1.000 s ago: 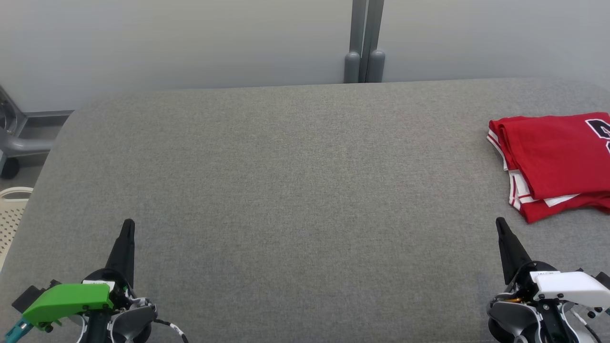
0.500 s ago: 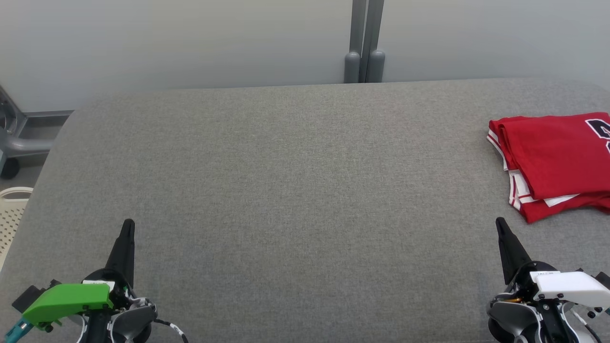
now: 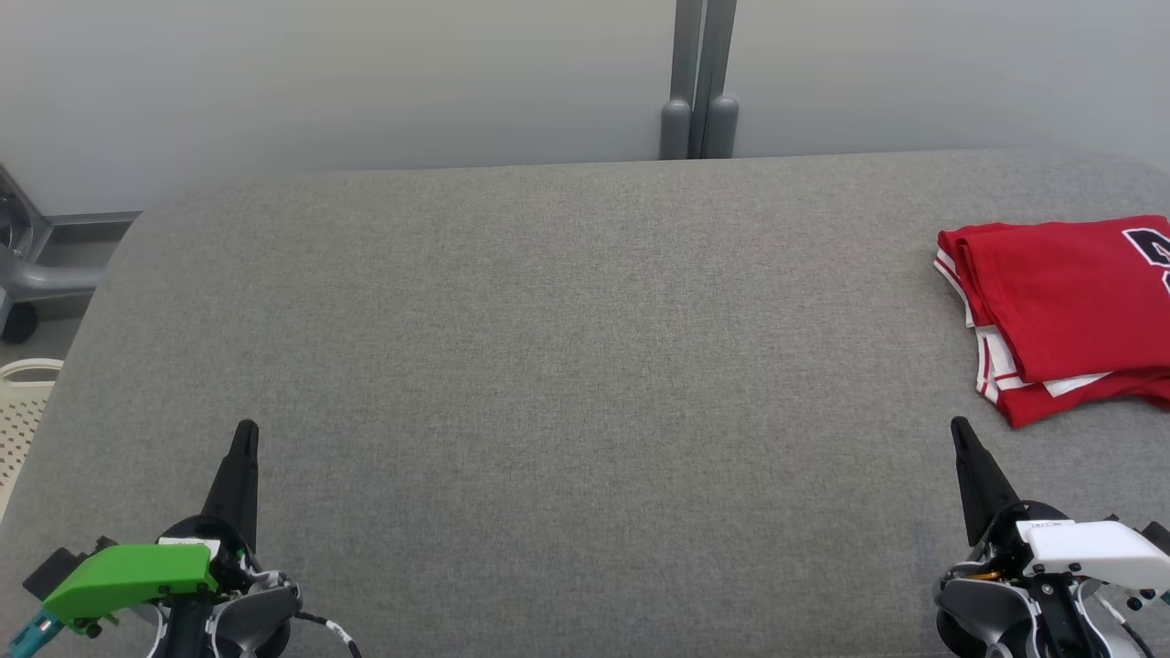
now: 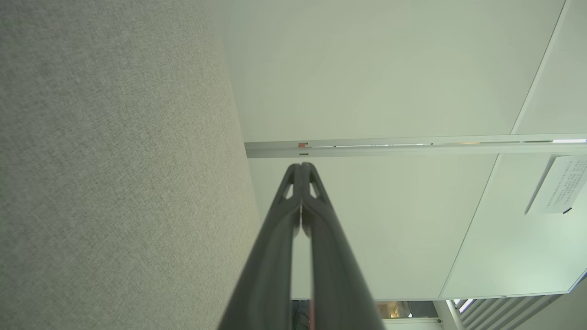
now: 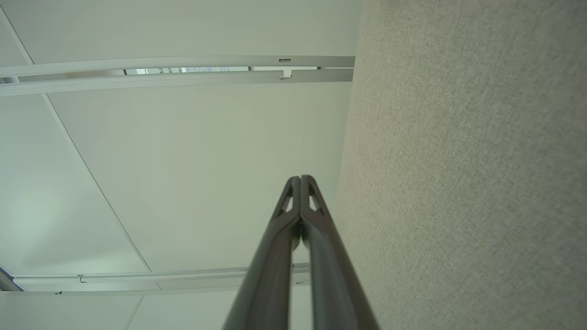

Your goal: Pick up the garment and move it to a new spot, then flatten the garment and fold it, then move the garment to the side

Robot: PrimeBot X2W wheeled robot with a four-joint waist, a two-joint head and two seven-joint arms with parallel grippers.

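though folded, garment lies beyond right pincer.

Folded red garment near the table's right edge is cut off at the head view's right side, its dark print partly lost; a perforated basket beyond the left edge is cropped; text on a wall notice is unreadably small.

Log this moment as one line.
garment: folded red jersey with white trim, right side of grey fabric table | left pincer: shut, empty | right pincer: shut, empty | stage: looks finished
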